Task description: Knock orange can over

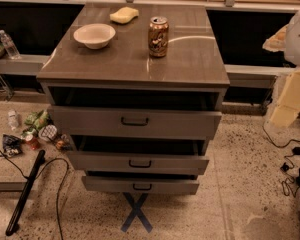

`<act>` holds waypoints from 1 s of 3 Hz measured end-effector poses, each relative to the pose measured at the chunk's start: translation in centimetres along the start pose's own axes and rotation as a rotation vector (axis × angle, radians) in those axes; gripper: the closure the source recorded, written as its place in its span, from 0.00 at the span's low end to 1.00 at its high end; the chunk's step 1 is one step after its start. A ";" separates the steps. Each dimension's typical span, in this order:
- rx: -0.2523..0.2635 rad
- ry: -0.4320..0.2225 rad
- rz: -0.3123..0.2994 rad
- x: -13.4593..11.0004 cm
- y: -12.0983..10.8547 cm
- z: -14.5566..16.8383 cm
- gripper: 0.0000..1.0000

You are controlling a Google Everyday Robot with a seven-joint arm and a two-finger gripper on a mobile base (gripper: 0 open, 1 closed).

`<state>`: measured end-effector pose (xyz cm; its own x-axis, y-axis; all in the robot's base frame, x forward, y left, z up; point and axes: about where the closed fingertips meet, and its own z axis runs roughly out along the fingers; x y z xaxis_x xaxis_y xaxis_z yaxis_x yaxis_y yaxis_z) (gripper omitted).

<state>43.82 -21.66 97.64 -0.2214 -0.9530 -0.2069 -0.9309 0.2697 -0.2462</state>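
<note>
The orange can (158, 36) stands upright on the grey cabinet top (190, 64), right of centre, with a silver top rim and pale markings. My gripper (286, 106) is at the right edge of the camera view, pale yellow and white. It hangs beside the cabinet, higher than its top, well to the right of the can and apart from it. It holds nothing that I can see.
A white bowl (94, 35) and a yellow sponge (124, 15) sit on the top, left of the can. The three drawers (135, 121) below are pulled partly open. Bottles and snack packets (35, 131) and cables (25, 191) lie on the floor.
</note>
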 end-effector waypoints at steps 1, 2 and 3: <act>0.004 -0.012 0.007 -0.2 -0.3 0.1 0.00; 0.039 -0.144 0.087 -2.2 -3.4 1.4 0.00; 0.025 -0.340 0.233 -4.2 -7.1 5.6 0.00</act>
<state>53.01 -18.85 94.97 -0.3129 -0.7673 -0.5598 -0.8591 0.4799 -0.1777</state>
